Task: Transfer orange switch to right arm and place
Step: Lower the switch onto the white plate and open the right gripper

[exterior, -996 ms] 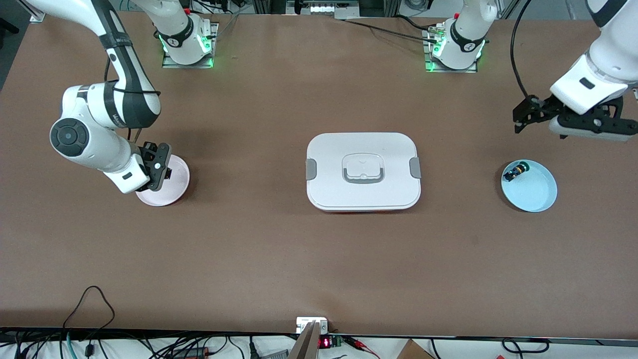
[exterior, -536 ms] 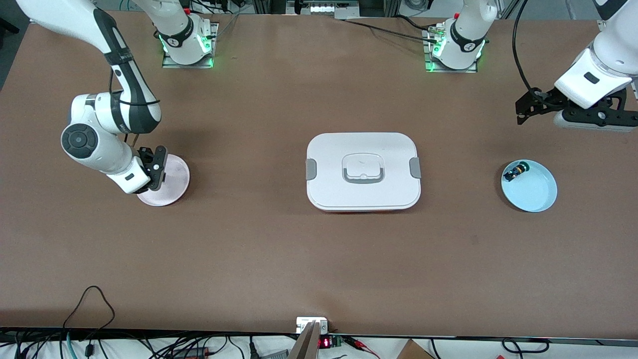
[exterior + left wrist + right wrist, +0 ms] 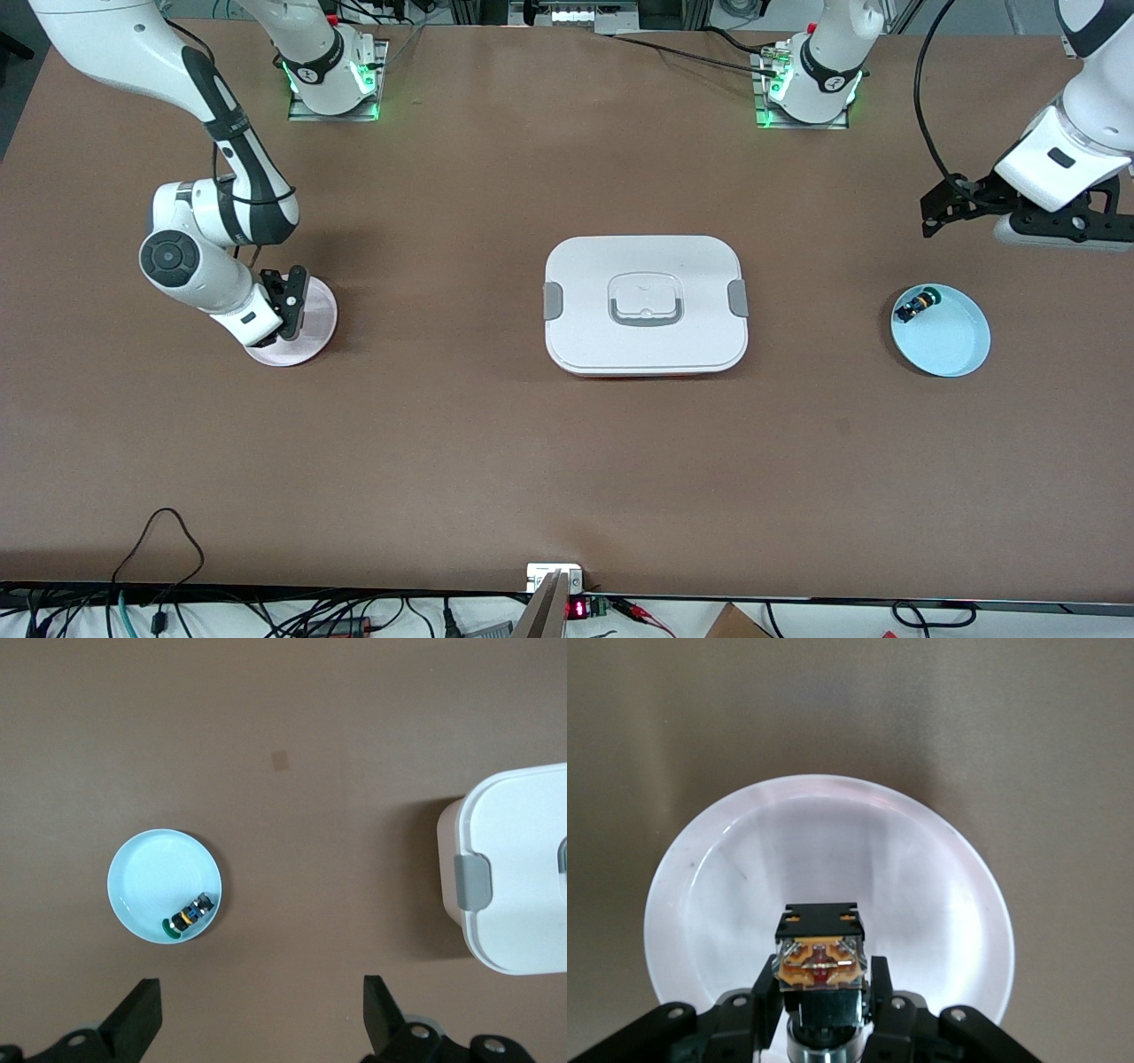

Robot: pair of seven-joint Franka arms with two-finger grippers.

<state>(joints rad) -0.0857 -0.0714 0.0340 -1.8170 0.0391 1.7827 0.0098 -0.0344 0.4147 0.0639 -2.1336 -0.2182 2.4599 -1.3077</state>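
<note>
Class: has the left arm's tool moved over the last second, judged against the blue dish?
Yes. The left tool rose farther from the blue dish, then settled partway back, over bare table.

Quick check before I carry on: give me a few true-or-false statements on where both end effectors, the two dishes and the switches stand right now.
1. The right end effector grips the orange switch over the pink dish. True.
2. The left end effector holds a switch. False: it is open and holds nothing.
3. The green-capped switch lies in the blue dish. True.
4. The orange switch already rests on the pink dish. False: it is clamped between the fingers, not yet released.
5. The white box stands open. False: its lid is on.
</note>
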